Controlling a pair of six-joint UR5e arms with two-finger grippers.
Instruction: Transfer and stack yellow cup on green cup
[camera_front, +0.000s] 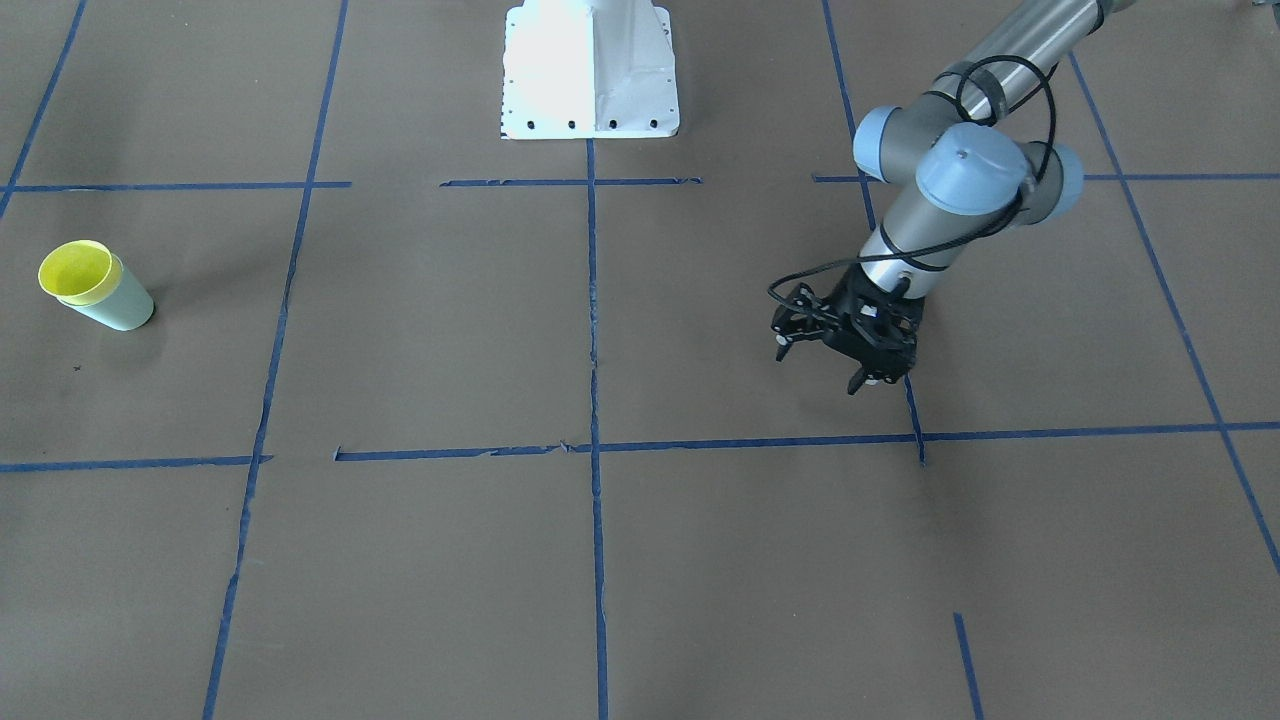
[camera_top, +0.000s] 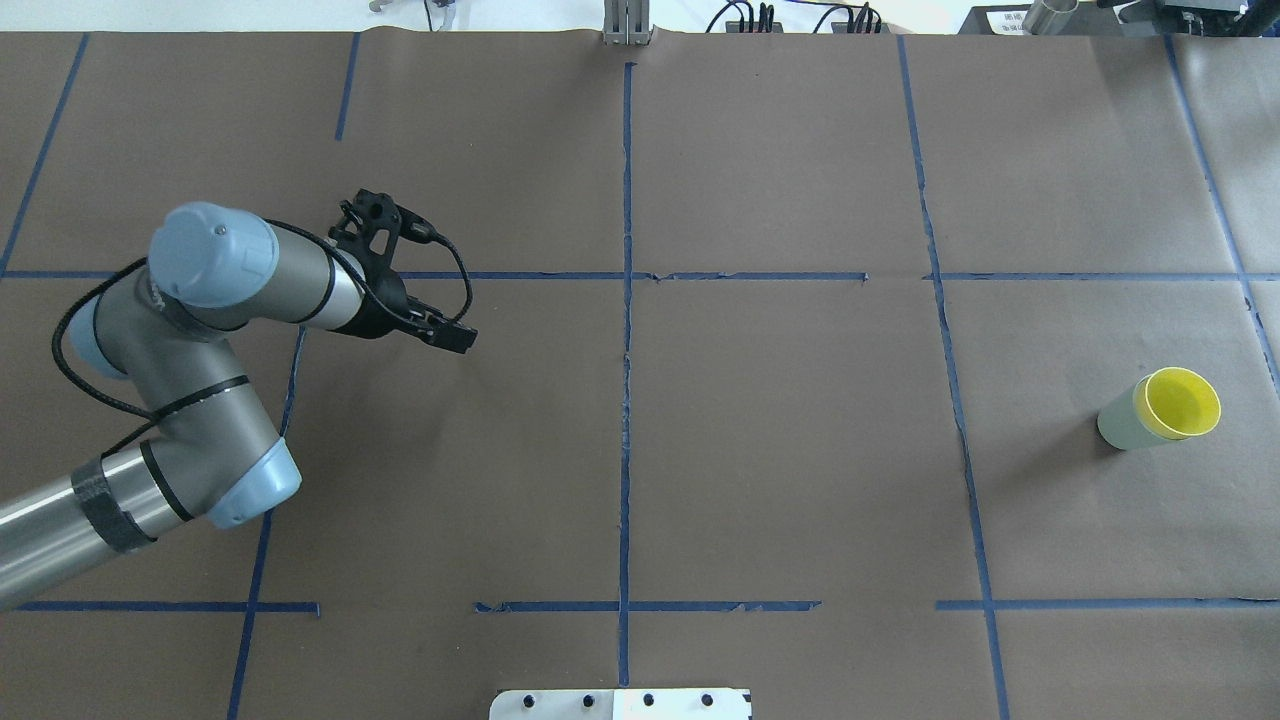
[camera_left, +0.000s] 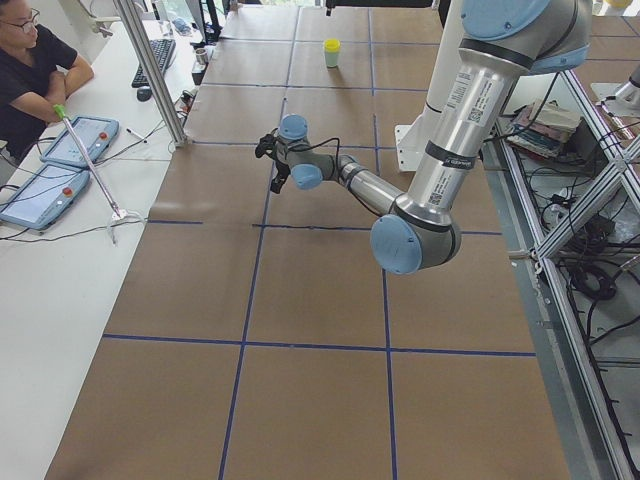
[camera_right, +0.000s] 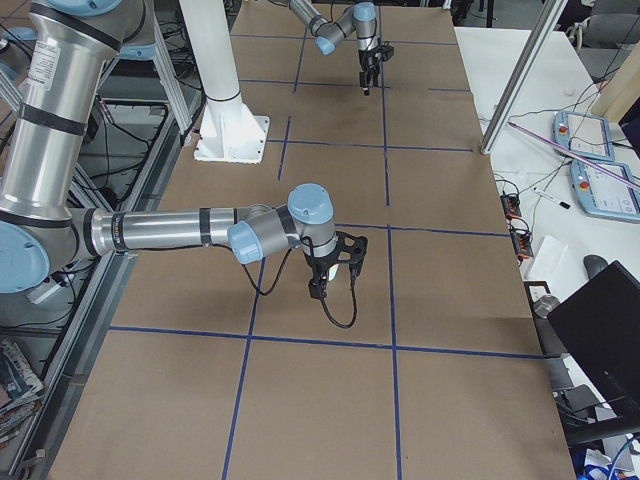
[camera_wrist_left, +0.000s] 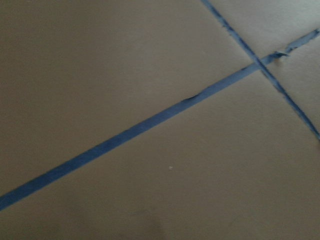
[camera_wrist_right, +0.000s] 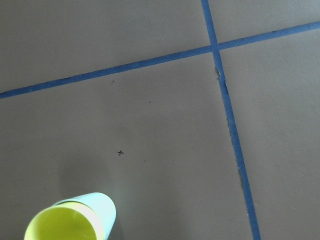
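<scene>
**Yellow cup nested in green; left hand empty**

Front view: the left hand (camera_front: 817, 370) hung over the bench (camera_front: 450, 330) with its fingers spread, holding nothing. The yellow cup (camera_front: 76, 270) sat inside the green cup (camera_front: 118, 305), upright with its mouth up. Overhead: the cups stood well apart from that hand, on the robot's right. Right side view: the right hand (camera_right: 333, 278) showed, with its fingers wide open.

On table (camera_top: 800, 450), yellow cup (camera_top: 1183, 402) inside green cup (camera_top: 1120, 425) at right, left end effector (camera_front: 818, 370) over left half
</scene>
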